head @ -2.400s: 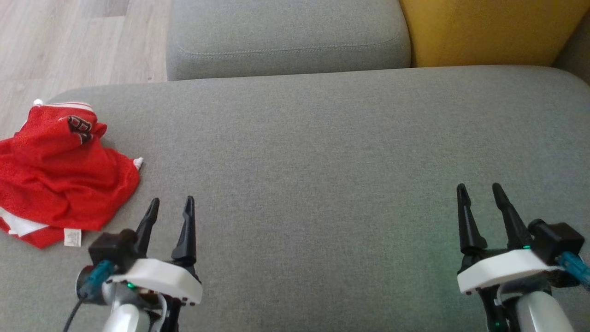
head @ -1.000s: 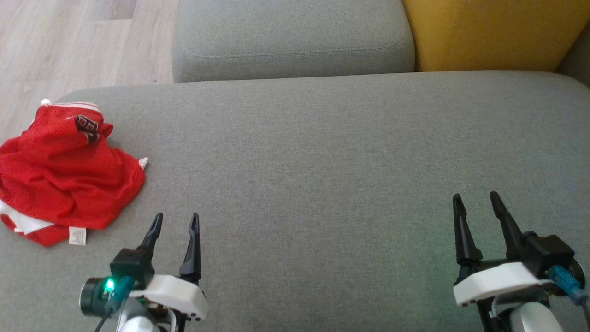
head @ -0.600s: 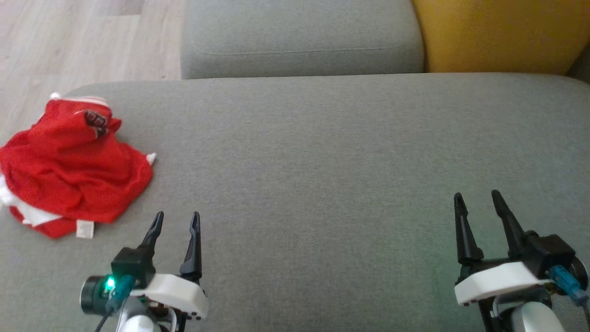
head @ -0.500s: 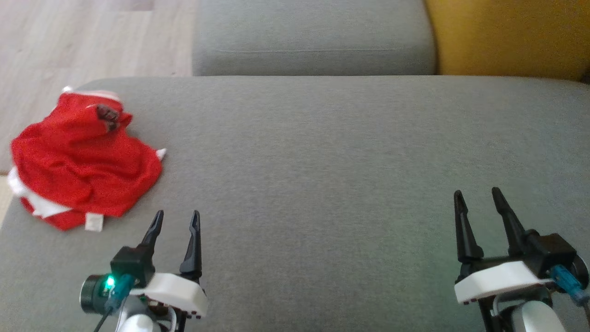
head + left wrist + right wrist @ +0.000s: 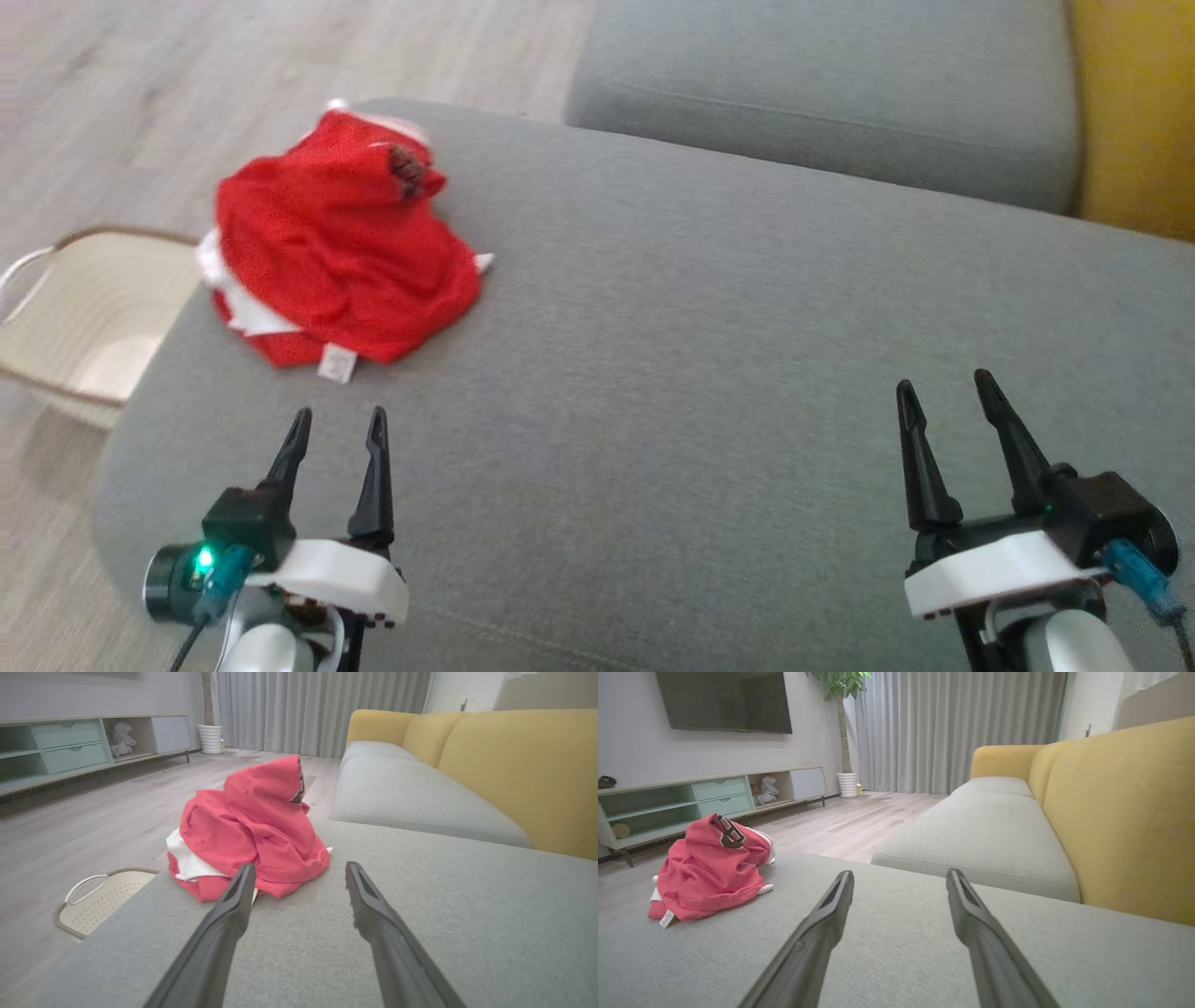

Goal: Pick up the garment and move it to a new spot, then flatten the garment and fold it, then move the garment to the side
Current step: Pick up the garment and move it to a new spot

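A crumpled red garment (image 5: 331,247) with white trim and a small white label lies in a heap at the far left corner of the grey sofa cushion (image 5: 709,373). The left wrist view has the garment (image 5: 252,826) just beyond the fingertips, a little left of centre. From the right wrist, the garment (image 5: 712,872) sits far off to the left. My left gripper (image 5: 336,425) hovers open over the cushion, short of the garment and apart from it. My right gripper (image 5: 943,392) is open too, far to the right above bare cushion. Both hold nothing.
A cream perforated basket (image 5: 79,317) stands on the wooden floor (image 5: 140,103) left of the cushion's edge, and the basket (image 5: 100,896) is also in the left wrist view. A second grey cushion (image 5: 822,103) and the yellow backrest (image 5: 1134,131) lie beyond. A low cabinet (image 5: 700,800) lines the far wall.
The head camera has swung left, so the garment now appears nearer the middle and the basket has come into view. Both grippers stay open and empty; the garment lies where it was.
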Controlling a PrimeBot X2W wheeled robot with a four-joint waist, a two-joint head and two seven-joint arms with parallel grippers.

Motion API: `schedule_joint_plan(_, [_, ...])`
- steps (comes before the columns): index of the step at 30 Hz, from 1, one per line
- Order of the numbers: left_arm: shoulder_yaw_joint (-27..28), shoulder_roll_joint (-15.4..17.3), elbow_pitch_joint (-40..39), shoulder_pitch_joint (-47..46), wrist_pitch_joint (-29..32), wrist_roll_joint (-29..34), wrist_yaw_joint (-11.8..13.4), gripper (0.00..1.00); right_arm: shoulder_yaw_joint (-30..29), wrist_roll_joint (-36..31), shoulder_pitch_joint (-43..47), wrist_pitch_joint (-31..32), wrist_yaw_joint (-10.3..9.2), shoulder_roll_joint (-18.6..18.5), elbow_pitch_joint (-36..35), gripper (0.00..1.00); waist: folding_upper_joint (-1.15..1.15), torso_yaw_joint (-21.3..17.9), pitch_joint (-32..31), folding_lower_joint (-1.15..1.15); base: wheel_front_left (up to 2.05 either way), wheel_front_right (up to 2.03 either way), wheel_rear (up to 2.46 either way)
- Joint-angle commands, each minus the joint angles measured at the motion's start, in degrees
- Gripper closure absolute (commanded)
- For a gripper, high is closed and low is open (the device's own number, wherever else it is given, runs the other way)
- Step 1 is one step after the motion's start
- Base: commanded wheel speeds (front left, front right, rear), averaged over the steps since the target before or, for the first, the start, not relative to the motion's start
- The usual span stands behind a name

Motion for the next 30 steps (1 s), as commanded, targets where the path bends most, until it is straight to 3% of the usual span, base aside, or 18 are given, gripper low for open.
schedule_joint_plan(1, [2.33,0.08,-2.23,-2.28,-0.7,0.49,0.03,0.0,1.51,0.25,-0.92,0.18,0.44,-0.29,-2.48,0.0,0.0,3.17,0.02,0.0,0.0,0.0,0.0])
schedule_joint_plan(10, [3.09,-0.31,-2.97,-1.86,-0.7,0.39,-0.27,0.0,1.76,-0.3,-0.31,0.75,0.44,-0.29,-2.99,0.0,0.0,6.13,0.06,0.0,0.0,0.0,0.0])
schedule_joint_plan(22, [3.48,-0.74,-2.61,-2.18,-0.7,0.87,-0.51,0.0,1.71,-0.86,0.02,1.62,0.44,-0.29,-4.16,0.0,0.0,6.86,0.57,0.0,0.0,0.0,0.0])
schedule_joint_plan(30, [4.63,-1.08,-1.98,-8.45,-0.7,0.02,-0.98,0.0,2.07,-2.3,-1.93,4.22,0.44,-0.29,-6.85,0.0,0.0,5.24,6.29,0.0,0.0,0.0,0.0])
